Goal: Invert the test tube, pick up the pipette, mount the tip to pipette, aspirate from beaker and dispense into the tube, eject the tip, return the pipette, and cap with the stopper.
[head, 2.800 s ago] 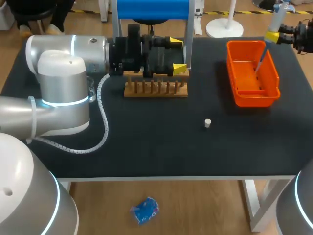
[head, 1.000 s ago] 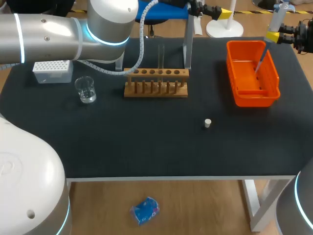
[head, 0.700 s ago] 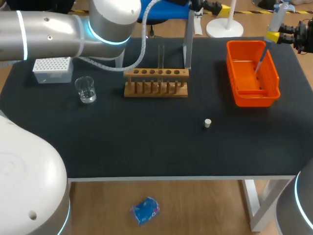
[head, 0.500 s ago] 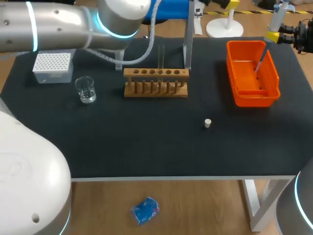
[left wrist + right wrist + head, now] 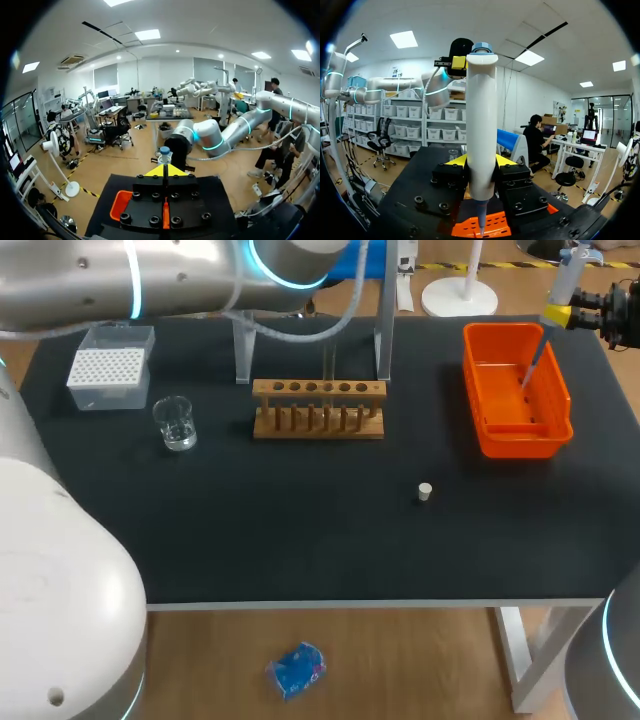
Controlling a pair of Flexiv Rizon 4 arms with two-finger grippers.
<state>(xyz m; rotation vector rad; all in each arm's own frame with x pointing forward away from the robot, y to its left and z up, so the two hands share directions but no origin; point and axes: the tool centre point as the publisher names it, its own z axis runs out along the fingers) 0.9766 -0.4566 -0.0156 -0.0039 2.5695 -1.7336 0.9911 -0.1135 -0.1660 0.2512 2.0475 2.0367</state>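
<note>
Right gripper (image 5: 480,161), at 2 o'clock on the black table (image 5: 300,540), clamped on tall white plastic pipette (image 5: 481,125) with blue cap, its lower end over rectangular orange plastic bin (image 5: 483,350); left gripper (image 5: 165,171) fully closed, empty; clear glass test tube (image 5: 328,358) upright in wooden rack (image 5: 318,423) at 12 o'clock.

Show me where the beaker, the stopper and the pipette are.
beaker (image 5: 177,426), head view, on its glass wall.
stopper (image 5: 425,491), head view, on its white top.
pipette (image 5: 481,125), right wrist view, on its white body.
</note>
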